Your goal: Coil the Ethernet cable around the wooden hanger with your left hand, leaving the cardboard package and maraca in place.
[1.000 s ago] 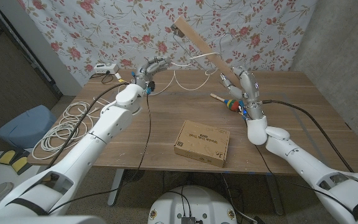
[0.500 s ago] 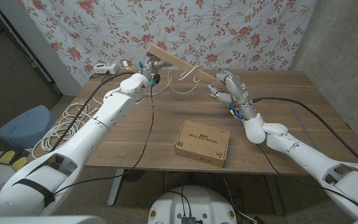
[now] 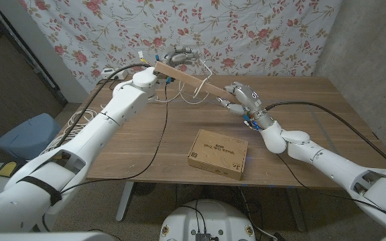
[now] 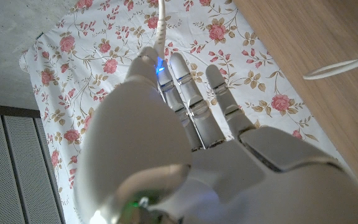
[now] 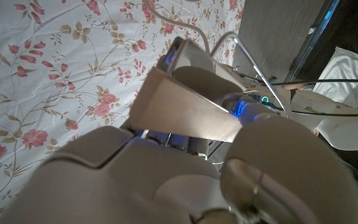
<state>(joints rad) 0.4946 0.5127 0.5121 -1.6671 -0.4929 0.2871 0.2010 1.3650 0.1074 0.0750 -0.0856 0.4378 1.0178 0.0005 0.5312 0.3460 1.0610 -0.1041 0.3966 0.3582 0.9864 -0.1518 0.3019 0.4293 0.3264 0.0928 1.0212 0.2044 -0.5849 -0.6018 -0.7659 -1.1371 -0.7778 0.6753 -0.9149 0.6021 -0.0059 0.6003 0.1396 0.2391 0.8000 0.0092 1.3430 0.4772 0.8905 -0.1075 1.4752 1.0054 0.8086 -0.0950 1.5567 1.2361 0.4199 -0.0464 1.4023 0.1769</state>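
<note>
Makeshift lab, floral sheet (image 3: 260, 30) backdrop, wooden table (image 3: 313, 120)

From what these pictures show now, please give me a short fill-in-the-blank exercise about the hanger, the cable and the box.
1. The wooden hanger is held up by the robot's ____ hand.
2. The white cable is gripped by the ____ hand.
3. The cardboard box lies flat on the ____.
4. The cloth behind the table has a ____ pattern.

Missing words: right; left; table; flower
</note>
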